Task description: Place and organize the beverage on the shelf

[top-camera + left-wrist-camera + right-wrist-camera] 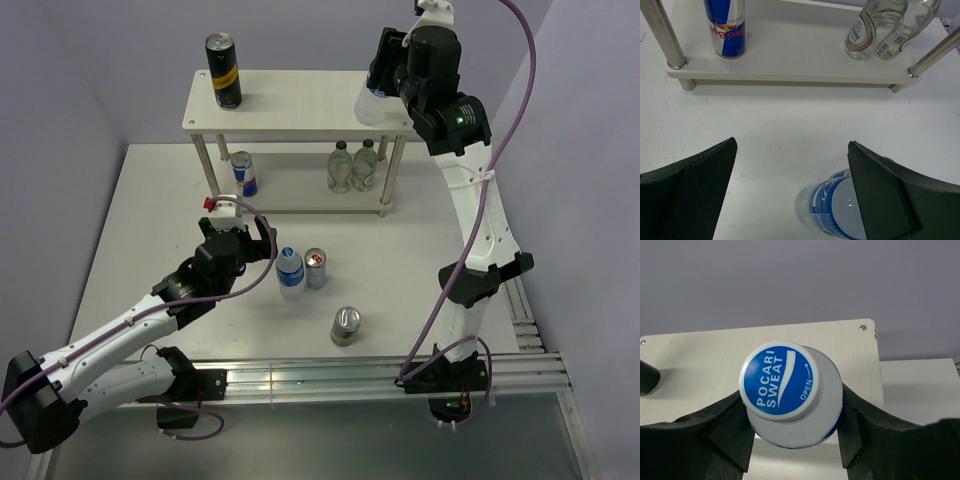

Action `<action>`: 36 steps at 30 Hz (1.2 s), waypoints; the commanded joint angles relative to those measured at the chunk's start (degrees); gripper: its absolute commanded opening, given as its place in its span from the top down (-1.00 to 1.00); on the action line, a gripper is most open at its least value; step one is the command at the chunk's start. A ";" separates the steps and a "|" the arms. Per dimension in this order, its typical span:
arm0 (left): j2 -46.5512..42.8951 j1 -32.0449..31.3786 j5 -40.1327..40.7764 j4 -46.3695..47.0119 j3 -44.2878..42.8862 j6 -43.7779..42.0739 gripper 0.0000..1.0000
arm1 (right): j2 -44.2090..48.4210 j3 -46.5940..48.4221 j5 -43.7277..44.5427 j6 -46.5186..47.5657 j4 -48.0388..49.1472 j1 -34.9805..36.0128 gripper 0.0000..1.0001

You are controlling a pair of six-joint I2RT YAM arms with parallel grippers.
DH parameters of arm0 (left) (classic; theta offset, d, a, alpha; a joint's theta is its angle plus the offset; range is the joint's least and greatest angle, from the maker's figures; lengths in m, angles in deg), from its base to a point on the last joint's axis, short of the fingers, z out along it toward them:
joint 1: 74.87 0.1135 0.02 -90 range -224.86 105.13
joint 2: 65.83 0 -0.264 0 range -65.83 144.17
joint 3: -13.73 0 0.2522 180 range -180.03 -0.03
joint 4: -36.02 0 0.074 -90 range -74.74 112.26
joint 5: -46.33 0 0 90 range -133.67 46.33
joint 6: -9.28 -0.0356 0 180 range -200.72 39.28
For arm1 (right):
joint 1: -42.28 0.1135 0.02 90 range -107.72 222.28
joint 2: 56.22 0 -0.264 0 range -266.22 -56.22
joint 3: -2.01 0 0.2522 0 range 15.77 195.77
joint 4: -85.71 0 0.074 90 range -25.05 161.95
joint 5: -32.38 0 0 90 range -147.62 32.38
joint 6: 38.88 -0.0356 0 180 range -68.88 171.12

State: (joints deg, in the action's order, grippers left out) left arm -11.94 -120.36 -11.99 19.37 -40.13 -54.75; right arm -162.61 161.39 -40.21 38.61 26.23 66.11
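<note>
We count four drinks on the shelf [300,100], upper frame: black can [223,70], blue can [243,173], two clear bottles [341,165]. The right gripper [790,432] pinches a Pocari bottle [782,380] at its top right end. Mid-frame, a water bottle [290,272], slim can [316,268] and gold can [346,325] are not yet shelved. The left gripper [791,160], spread wide, is beside the water bottle.

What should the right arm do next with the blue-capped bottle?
Probably stand it flat, then open the right fingers: they clasp the clear blue-capped plastic bottle tilted over the right end of the cream shelf's top board, not yet standing flat.
</note>
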 commanded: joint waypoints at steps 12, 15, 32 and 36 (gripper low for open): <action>-0.01 -0.29 -1.36 1.05 -0.42 -0.84 -0.99 | -0.93 -1.74 -0.71 -0.76 7.22 0.25 -0.67; -0.01 -0.21 -1.36 1.05 -0.42 -0.84 -0.99 | -0.92 -2.89 -0.62 -0.85 7.83 0.33 -0.67; 0.43 -0.30 -0.66 1.05 -0.33 -0.75 -0.99 | 3.81 -13.85 -2.02 -0.06 12.04 1.13 -0.94; 0.34 -0.29 -0.48 0.87 -0.33 -0.75 -0.99 | 6.63 -18.61 -3.69 -0.41 14.33 1.30 -1.00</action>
State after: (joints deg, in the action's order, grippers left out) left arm -11.57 -120.45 -12.40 19.37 -40.13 -54.77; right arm -160.88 144.61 -42.07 37.69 36.27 66.90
